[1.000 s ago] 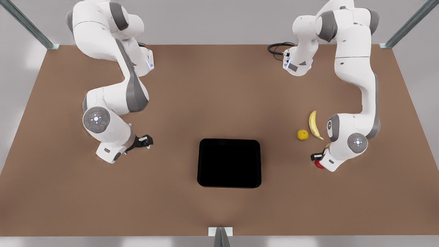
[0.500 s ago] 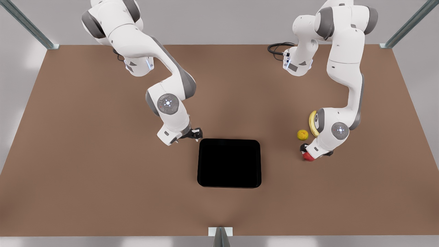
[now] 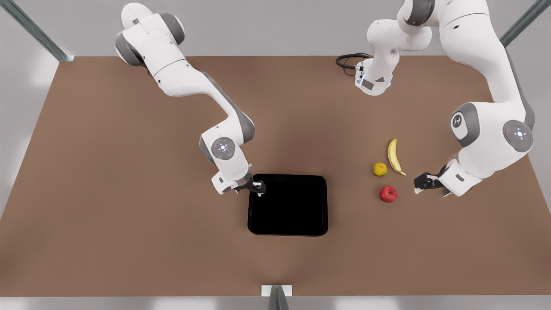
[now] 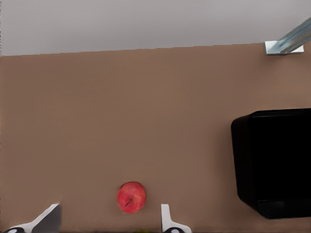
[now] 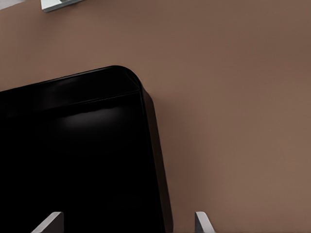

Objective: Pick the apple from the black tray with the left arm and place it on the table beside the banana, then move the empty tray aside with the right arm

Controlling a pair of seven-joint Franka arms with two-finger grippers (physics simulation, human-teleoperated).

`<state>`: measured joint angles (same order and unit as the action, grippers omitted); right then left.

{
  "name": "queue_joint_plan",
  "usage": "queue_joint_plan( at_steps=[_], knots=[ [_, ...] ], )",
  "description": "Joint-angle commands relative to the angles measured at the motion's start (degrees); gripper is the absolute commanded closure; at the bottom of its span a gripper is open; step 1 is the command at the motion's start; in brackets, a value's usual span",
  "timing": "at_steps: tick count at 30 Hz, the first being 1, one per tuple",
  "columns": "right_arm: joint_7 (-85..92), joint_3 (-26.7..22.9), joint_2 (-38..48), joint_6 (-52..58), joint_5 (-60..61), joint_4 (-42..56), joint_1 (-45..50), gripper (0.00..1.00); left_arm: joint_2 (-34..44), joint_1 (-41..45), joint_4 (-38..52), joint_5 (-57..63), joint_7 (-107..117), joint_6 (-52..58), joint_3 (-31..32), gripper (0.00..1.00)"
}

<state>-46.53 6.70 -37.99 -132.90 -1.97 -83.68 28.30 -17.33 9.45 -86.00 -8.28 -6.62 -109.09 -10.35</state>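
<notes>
The red apple rests on the brown table, just in front of the yellow banana. My left gripper is open and empty, a short way off the apple toward the front view's right. The black tray lies empty at the table's middle. My right gripper is open at the tray's far corner on the front view's left, its fingers straddling the rim.
A small yellow-orange fruit sits beside the banana's tip, close to the apple. A black cable loops at the table's back edge. Metal frame posts stand at the corners.
The left gripper let go of the apple and drew back toward the front view's right. The right arm swung in from the left until its gripper reached the tray's corner.
</notes>
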Motion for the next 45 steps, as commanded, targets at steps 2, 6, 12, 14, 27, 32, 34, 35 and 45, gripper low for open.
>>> queue_joint_plan(
  at_steps=[2,6,12,14,27,32,34,35,45],
  knots=[
    [-0.93,0.16,-1.56,-5.35,0.03,0.09,0.0,0.0,0.01,-0.84,0.04,-0.51,2.66,3.53,-0.02,0.0],
    [2.76,0.33,-3.58,-7.2,0.03,0.09,0.0,0.0,0.01,-0.93,-0.04,-0.51,2.75,3.53,-0.02,0.0],
    [7.59,0.24,-5.6,-8.52,-1.64,0.09,-0.35,0.0,0.01,-1.1,-0.13,-0.34,2.66,3.53,-0.02,0.0],
    [8.03,0.24,-6.83,-10.01,-1.64,0.09,-0.35,0.0,0.01,-1.1,-0.22,-0.34,2.66,3.53,-0.02,0.0],
    [11.81,0.24,-10.17,-10.01,-1.46,0.01,-0.61,0.18,0.01,-1.1,-0.4,-0.25,2.75,3.62,-0.02,0.0],
    [11.72,0.16,-10.09,-9.57,-1.37,0.09,-0.97,0.52,0.01,-1.1,-0.4,-0.16,2.75,3.62,-0.02,0.0],
    [11.72,0.16,-10.0,-9.48,-1.37,0.09,-0.97,0.59,0.01,-1.1,-0.4,-0.16,2.75,3.62,-0.02,0.0],
    [11.81,0.16,-10.0,-9.48,-1.37,0.09,-0.97,0.63,0.01,-1.1,-0.4,-0.16,2.75,3.62,-0.02,0.0],
    [11.81,0.59,-8.42,-6.59,-1.37,0.27,-0.97,0.81,0.01,-1.1,-0.48,-0.16,2.75,3.8,-0.02,0.0]
  ],
)
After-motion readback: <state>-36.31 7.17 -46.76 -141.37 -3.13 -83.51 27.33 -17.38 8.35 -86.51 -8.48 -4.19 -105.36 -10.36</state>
